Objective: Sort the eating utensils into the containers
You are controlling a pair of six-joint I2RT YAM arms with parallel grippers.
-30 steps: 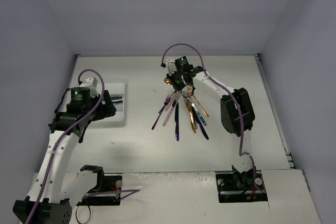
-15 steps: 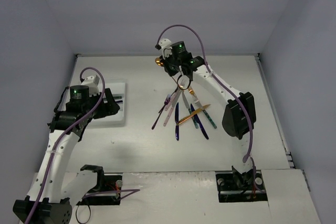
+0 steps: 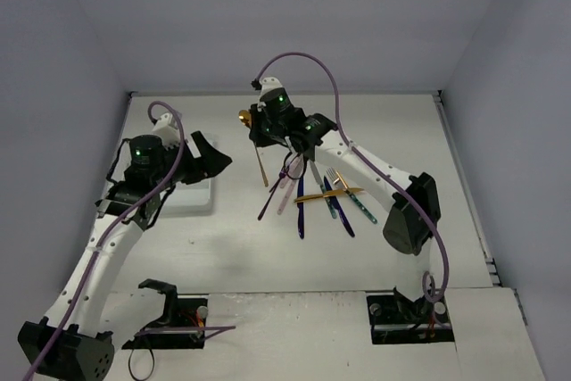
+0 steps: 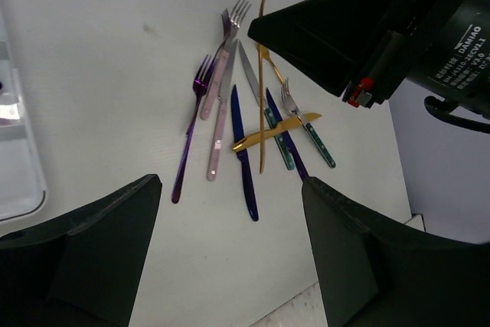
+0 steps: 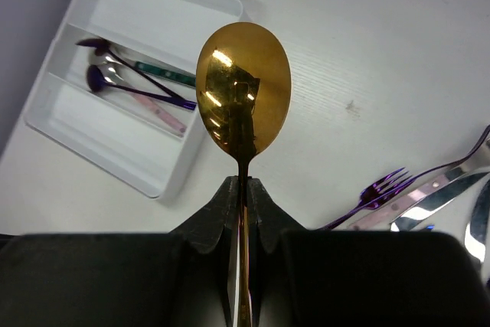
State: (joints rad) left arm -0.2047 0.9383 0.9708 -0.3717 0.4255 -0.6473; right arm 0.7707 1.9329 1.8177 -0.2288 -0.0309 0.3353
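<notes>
My right gripper (image 3: 261,131) is shut on a gold spoon (image 3: 244,118) and holds it in the air left of the pile, handle hanging down. In the right wrist view the spoon's bowl (image 5: 243,86) stands above the closed gripper (image 5: 243,183). The white cutlery tray (image 5: 230,7) lies below and to the left, with purple, pink and teal spoons (image 5: 138,78) in one compartment. Several forks and knives (image 3: 312,192) lie fanned on the table, also in the left wrist view (image 4: 245,120). My left gripper (image 3: 211,156) is open and empty, above the table between tray and pile (image 4: 231,181).
The left arm covers most of the tray (image 3: 192,199) in the top view; its corner shows in the left wrist view (image 4: 15,151). A gold knife (image 3: 328,194) lies crosswise over the pile. White walls bound the table on three sides.
</notes>
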